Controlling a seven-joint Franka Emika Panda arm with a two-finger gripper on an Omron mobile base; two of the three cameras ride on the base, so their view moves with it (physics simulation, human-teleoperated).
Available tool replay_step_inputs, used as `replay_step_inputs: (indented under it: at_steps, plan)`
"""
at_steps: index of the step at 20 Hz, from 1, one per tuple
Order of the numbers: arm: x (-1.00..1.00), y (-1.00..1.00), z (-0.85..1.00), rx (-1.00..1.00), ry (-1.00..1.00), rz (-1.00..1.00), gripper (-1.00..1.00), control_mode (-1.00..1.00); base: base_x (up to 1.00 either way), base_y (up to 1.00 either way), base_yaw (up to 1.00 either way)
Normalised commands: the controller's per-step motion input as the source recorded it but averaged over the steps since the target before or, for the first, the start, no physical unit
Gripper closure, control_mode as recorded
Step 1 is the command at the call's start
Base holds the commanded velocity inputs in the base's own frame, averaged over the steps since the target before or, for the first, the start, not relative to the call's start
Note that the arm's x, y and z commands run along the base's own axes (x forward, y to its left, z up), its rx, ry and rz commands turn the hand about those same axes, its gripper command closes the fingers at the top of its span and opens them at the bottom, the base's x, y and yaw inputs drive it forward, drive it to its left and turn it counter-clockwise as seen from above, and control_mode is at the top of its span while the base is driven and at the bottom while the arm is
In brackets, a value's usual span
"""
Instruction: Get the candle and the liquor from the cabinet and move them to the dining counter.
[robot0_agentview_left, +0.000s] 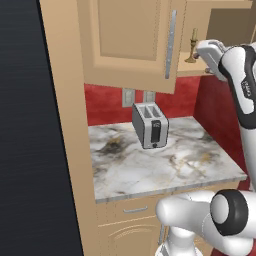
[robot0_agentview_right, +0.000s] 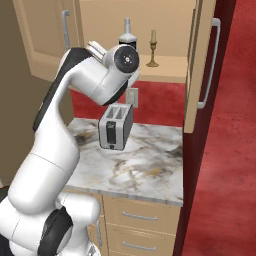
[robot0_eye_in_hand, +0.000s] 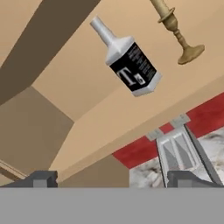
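Note:
The cabinet (robot0_agentview_right: 170, 67) stands open above the small worktop. On its shelf stand the liquor (robot0_eye_in_hand: 132, 66), a black square bottle with a white T and a pale neck, and to its right the candle (robot0_eye_in_hand: 178, 31) on a brass holder. From the right base the liquor (robot0_agentview_right: 127, 35) peeks out behind my wrist, with the candle (robot0_agentview_right: 152, 49) beside it. The left base view shows the candle (robot0_agentview_left: 192, 46) just left of my hand. My gripper (robot0_eye_in_hand: 113, 179) is open, short of the shelf, with nothing between its fingertips (robot0_eye_in_hand: 41, 179). The dining counter is out of view.
A silver toaster (robot0_agentview_left: 150, 125) sits on the marble worktop (robot0_agentview_left: 165, 165) below the cabinet, against a red wall. The open cabinet door (robot0_agentview_right: 202, 65) juts out on the right and the other door (robot0_agentview_left: 130, 35) hangs on the left. Drawers (robot0_agentview_right: 140, 217) lie under the worktop.

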Motion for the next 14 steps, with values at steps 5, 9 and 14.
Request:
replay_step_inputs:
  at_steps: [5,9,14]
  plan:
    - [0.26,0.1,-0.08,0.11,0.01,0.11,-1.0,-1.0,0.0,0.0,0.0]
    - [0.24,0.13,-0.04,0.1,0.02,0.12,-1.0,-1.0,0.0,0.0,0.0]
    - [0.23,0.16,0.0,0.09,0.06,0.11,-1.0,-1.0,0.0,0.0,0.0]
